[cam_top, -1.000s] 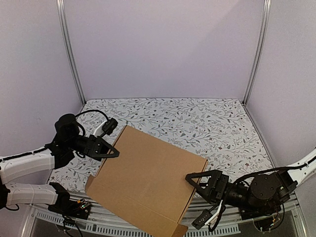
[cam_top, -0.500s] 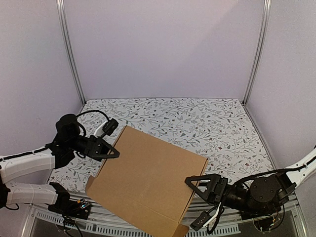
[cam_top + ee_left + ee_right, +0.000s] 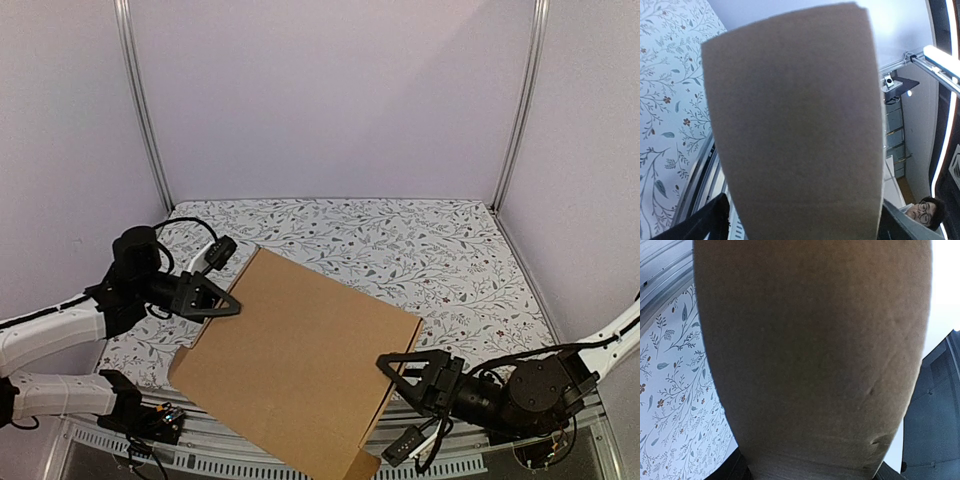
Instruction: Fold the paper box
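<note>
Top view: paper box [image 3: 300,360] is up in the air between the two grippers, closed and flat-looking, turned diagonal, above the front part of the floral table [image 3: 420,240]. Its far corner points toward the back wall, and its near corner hangs past the table's front edge w/ a small flap sticking out there. Left arm [image 3: 55,335] reaches in from the left side. The left jaws straddle the box's left edge, w/ one black finger [image 3: 215,298] lying over the top face and the other hidden under the cardboard. Can't tell if they pinch it or only bracket it. Right arm [image 3: 530,390] comes in low from the right front. The right jaws meet the box's right edge near its right corner, w/ the top finger [image 3: 405,362] over the face and the lower one out of sight, so the grip can't be told either. Left wrist view: blurry brown cardboard [image 3: 795,125] fills the middle from top to bottom, very close to the lens. A dark finger [image 3: 700,225] sits just beside it at lower left, and whether they touch isn't clear. Table print [image 3: 665,100] shows at left, and a person w/ glasses [image 3: 925,212] shows at bottom right beyond the rig. Right wrist view: cardboard [image 3: 810,350] again covers nearly the whole frame, out of focus, w/ a few small dents low on its face. Table pattern [image 3: 670,390] shows at left. The fingers are barely visible at the bottom edge, so contact can't be read.
</note>
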Controlling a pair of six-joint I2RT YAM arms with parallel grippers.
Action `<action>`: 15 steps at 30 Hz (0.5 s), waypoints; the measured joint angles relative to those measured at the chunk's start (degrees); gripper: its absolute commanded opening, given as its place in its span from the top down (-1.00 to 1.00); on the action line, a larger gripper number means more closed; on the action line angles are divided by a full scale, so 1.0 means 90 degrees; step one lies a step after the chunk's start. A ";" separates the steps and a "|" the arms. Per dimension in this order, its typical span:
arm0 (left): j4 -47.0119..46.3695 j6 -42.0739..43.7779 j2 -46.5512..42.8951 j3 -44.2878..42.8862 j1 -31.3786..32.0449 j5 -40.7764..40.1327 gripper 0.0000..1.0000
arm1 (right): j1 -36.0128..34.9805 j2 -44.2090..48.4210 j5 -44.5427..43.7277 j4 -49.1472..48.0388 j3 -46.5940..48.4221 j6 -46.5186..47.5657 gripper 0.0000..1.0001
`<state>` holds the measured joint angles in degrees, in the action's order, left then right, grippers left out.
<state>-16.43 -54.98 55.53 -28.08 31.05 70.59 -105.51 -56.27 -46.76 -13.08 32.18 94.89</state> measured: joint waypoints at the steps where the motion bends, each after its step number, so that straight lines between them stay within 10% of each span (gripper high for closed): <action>1: 0.0158 0.0063 -0.0097 -0.0066 0.0000 -0.0095 -0.99 | -0.0007 0.0022 -0.0029 0.0017 0.0002 -0.0117 0.11; 15: 0.3747 0.2314 -0.0738 -0.1637 0.0005 -0.2662 -0.99 | -0.0036 0.0561 -0.0282 0.2567 0.0874 -0.3536 0.14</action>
<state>17.30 -34.15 48.88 -42.81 31.09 46.63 -105.84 -51.22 -49.30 10.02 40.05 63.07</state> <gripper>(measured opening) 0.995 0.599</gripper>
